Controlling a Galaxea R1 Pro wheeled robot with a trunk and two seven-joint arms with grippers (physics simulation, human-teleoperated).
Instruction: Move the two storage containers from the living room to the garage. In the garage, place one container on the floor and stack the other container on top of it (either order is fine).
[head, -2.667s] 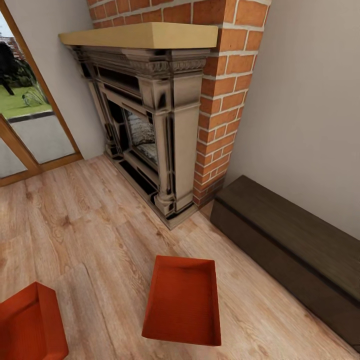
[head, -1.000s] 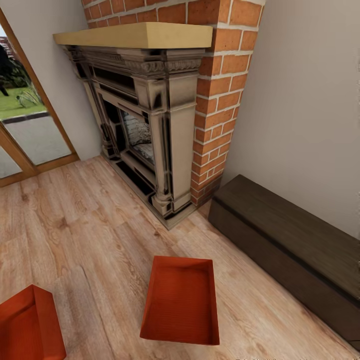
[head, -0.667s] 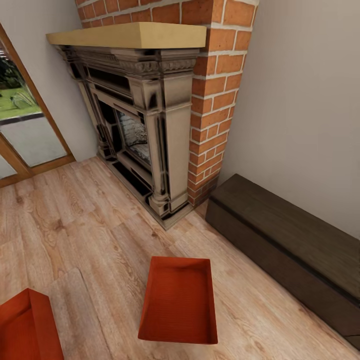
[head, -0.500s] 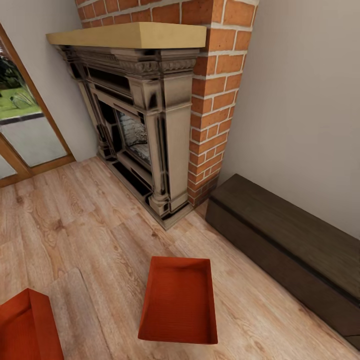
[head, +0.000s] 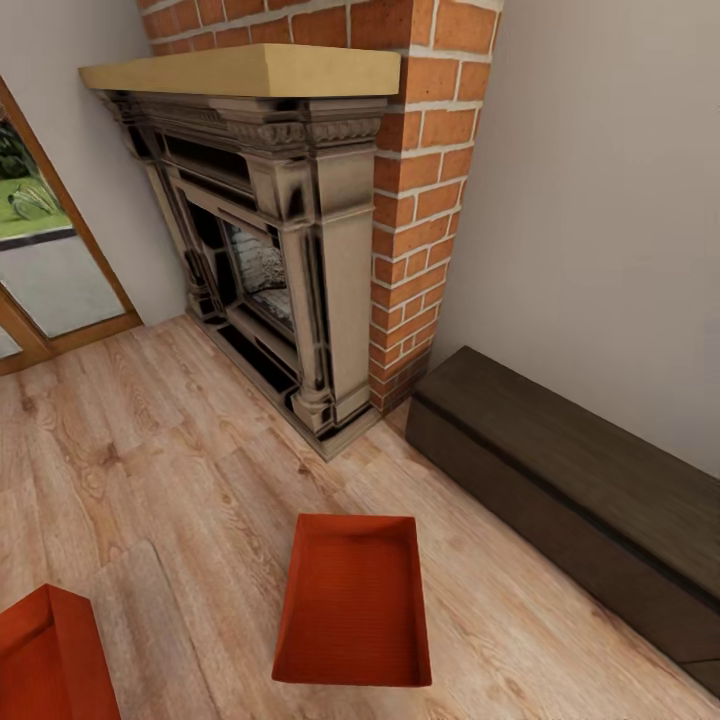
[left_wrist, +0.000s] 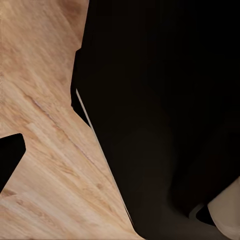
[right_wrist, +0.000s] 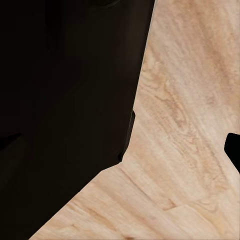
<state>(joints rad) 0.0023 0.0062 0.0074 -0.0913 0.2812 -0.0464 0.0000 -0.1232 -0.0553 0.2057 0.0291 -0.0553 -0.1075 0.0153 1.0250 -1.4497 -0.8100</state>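
Both storage containers sit on the wood-plank floor (head: 150, 450) of the living room, nothing carried yet. One container (head: 353, 598) lies lower centre of the head view, open side up, long axis pointing toward the fireplace (head: 270, 250); clear floor around it, so either arm could reach it. Second container (head: 50, 655) is cut off at the lower left corner. Dark low bench (head: 570, 490) runs along the wall at right, near the first bin. Wrist views give dark bodywork over planks; can't tell either claw's opening. Judgement: approach phase, grasp not started.
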